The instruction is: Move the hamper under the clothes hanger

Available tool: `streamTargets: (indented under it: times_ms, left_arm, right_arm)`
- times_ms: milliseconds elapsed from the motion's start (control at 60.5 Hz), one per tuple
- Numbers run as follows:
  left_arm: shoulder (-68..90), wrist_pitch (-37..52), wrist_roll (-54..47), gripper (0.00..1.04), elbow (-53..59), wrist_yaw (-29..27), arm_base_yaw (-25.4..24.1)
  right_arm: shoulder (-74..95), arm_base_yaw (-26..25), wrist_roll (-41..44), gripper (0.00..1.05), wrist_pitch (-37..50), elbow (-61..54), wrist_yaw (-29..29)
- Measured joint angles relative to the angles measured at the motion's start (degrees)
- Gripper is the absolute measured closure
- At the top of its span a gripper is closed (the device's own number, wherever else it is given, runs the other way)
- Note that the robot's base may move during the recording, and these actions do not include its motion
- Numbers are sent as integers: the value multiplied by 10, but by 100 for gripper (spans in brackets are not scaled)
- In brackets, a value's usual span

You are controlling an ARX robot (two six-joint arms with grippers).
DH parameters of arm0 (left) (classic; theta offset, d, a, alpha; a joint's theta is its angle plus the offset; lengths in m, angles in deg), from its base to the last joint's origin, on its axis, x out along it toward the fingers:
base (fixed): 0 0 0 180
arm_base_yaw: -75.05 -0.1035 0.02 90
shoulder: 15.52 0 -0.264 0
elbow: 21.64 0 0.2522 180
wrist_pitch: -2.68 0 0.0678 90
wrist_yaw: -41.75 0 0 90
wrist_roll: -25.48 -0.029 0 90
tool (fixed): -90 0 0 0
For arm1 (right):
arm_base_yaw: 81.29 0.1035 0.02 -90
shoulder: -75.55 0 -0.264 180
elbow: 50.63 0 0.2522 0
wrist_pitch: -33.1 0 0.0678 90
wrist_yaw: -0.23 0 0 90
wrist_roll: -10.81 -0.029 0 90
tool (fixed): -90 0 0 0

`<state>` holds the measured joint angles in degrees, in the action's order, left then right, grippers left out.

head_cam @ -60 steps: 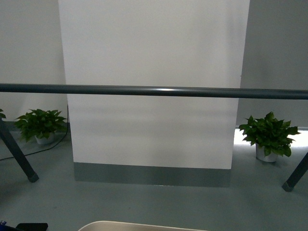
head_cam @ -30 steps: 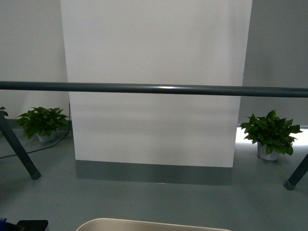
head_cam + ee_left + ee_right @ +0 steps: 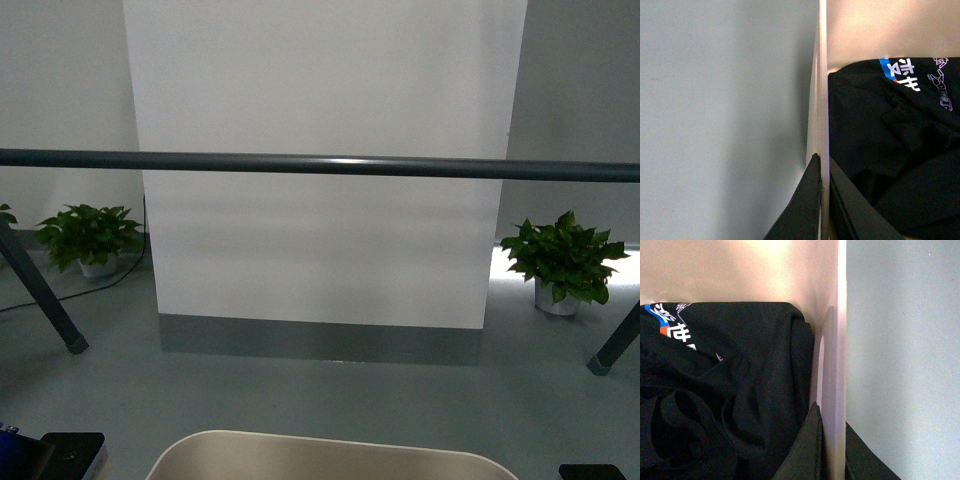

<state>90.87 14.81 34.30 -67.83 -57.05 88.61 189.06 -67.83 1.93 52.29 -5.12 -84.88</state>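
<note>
— Grey-green floor (image 3: 300, 400) all round, white wall panel (image 3: 320, 100) dead ahead at 12 o'clock. Anything across it?

— Just the clothes hanger (image 3: 320, 165): one long dark bar from 9 to 3 o'clock, slanted legs down at 8 and 4. Beyond it a potted plant (image 3: 88, 238) near 9 o'clock and a second plant (image 3: 565, 260) near 3.

— And the hamper (image 3: 330, 447)?

— Down at 6 o'clock, only the beige rolled rim in sight, on the near side of the bar, bare floor between.

— Different from a second ago?

— More of the rim in frame now. Bar higher in the picture, plants and leg feet higher too.

— Grip?

— Firm on both sides. The left gripper (image 3: 822, 210) clamped astride a hamper wall, one finger outside, one inside. Same for the right gripper (image 3: 832, 450) on its own wall.

— Contents?

— Black garment (image 3: 890, 150) with white and blue print, heaped inside against the walls.
</note>
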Motion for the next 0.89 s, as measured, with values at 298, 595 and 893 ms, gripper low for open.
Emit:
streamTargets:
  times_ms: [298,595,893]
  left_arm:
    - [0,0,0,101,0,0,0]
    - [8,-125,16,101,-41,28,1]
    - [76,-129,21,101,-50,33,5]
  right_arm:
    - [0,0,0,102,0,0,0]
    - [8,6,-104,102,-106,37,19]
    - [80,8,-181,102,-109,60,3]
